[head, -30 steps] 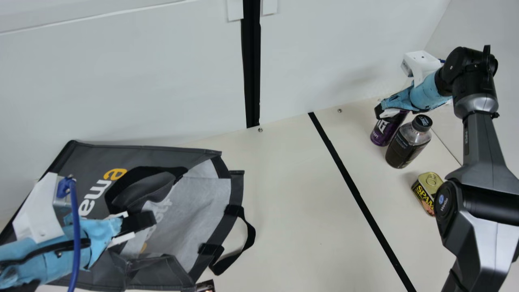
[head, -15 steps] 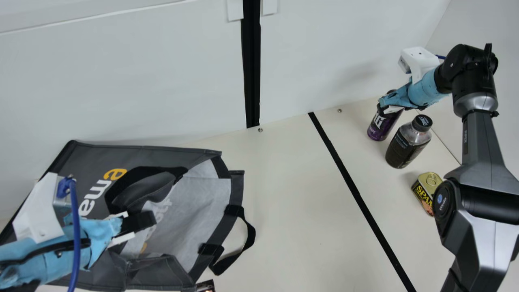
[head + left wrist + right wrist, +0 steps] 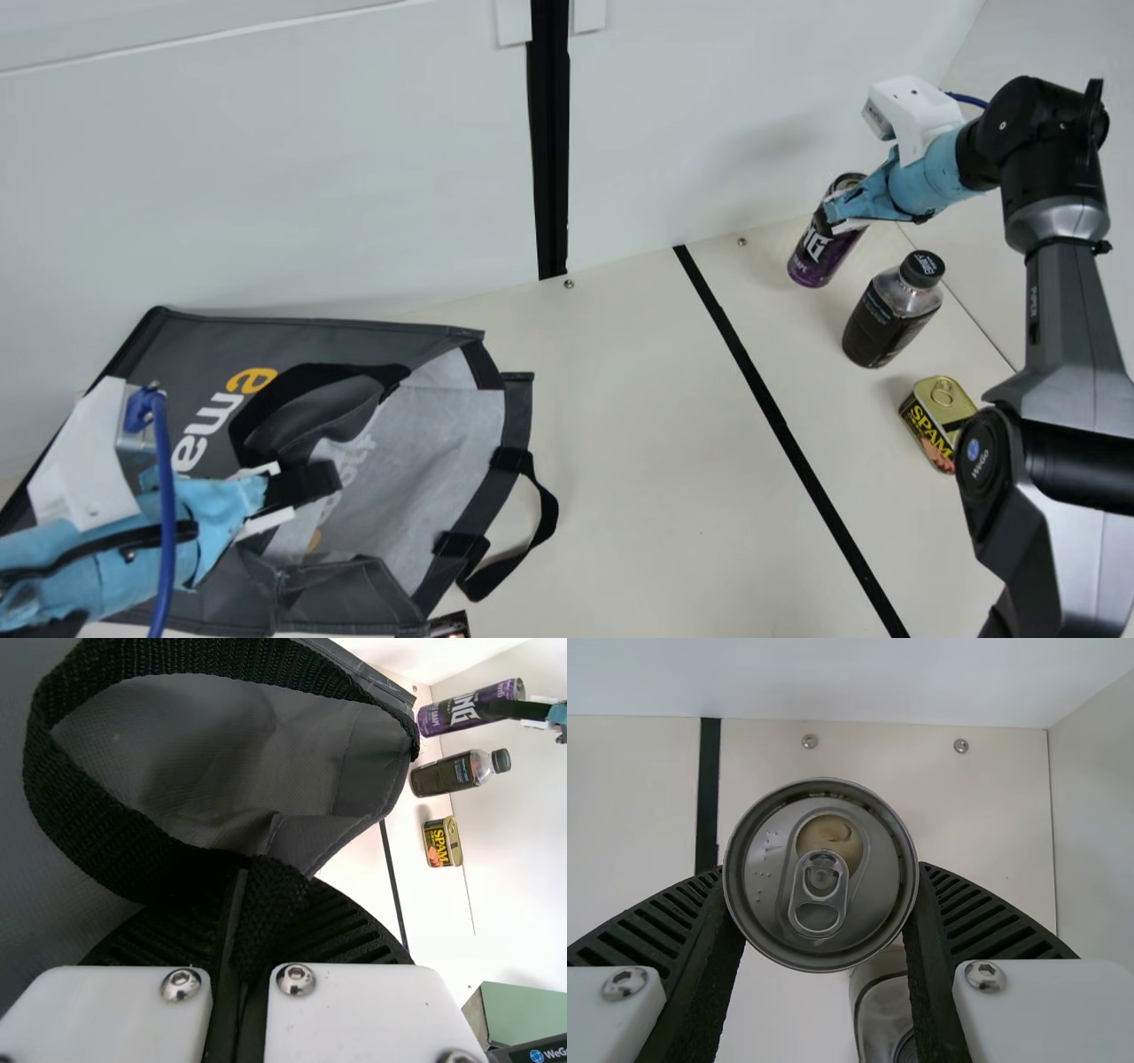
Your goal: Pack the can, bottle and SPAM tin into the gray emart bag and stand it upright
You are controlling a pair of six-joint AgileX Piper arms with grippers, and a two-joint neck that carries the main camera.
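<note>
- Your gray emart bag [image 3: 190, 354] lies on its side at eight o'clock in the main view, mouth toward three, pale lining [image 3: 443, 416] showing.
- Your left gripper [image 3: 330, 481] is closed on its black handle [image 3: 84, 837].
- Your right gripper [image 3: 831, 220], parted to the can's width, grips the purple can [image 3: 815, 257] between two and three.
- You have the black-capped bottle [image 3: 886, 319] at three, outside the bag, and the SPAM tin [image 3: 937, 416] between three and four.

A black strip [image 3: 551, 159] runs down the pale wall [image 3: 266, 177]; white tabs [image 3: 589, 13] flank its top. Right of the strip, a black line [image 3: 762, 399] crosses the cream table [image 3: 656, 461], and farther right stands a side wall [image 3: 1063, 53].
</note>
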